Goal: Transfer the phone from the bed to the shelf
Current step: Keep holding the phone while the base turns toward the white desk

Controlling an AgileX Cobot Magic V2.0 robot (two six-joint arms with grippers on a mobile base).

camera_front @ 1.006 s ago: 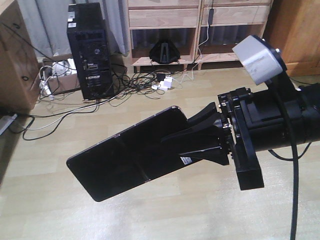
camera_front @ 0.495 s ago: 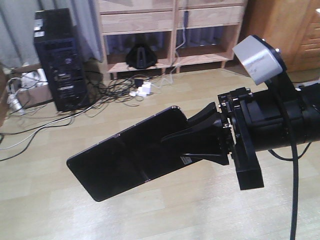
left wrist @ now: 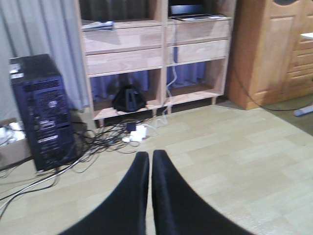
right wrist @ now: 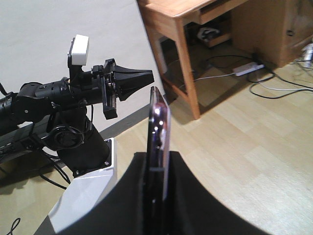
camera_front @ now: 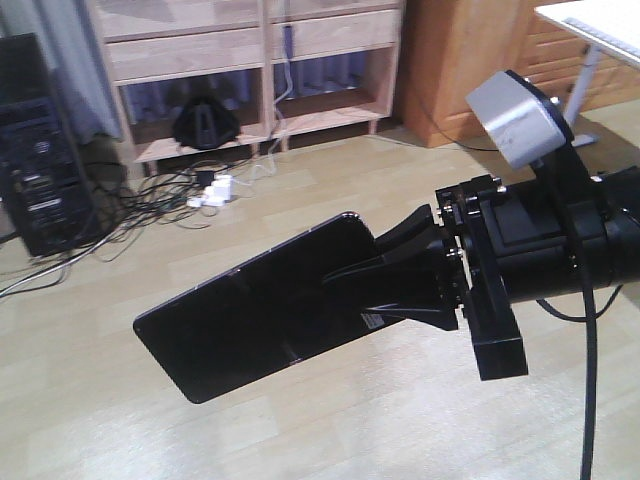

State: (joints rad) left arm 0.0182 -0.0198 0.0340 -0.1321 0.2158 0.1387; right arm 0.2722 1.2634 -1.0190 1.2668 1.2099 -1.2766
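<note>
Phone, thin glossy black creased slab (camera_front: 240,320), clamped in black right claw (camera_front: 365,275), held over pale wood-plank floor (camera_front: 300,430).
Black left claw (left wrist: 150,155): fingers together, seemingly empty; light wooden shelving unit (camera_front: 230,50) well apart.

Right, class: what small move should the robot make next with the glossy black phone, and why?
Probably keep turning right: the right gripper is shut on the thin glossy black phone, held above the floor, with the shelf across the room.

Tangled cables (camera_front: 150,200) on floor (camera_front: 400,420) before shelf (camera_front: 190,52)
</note>
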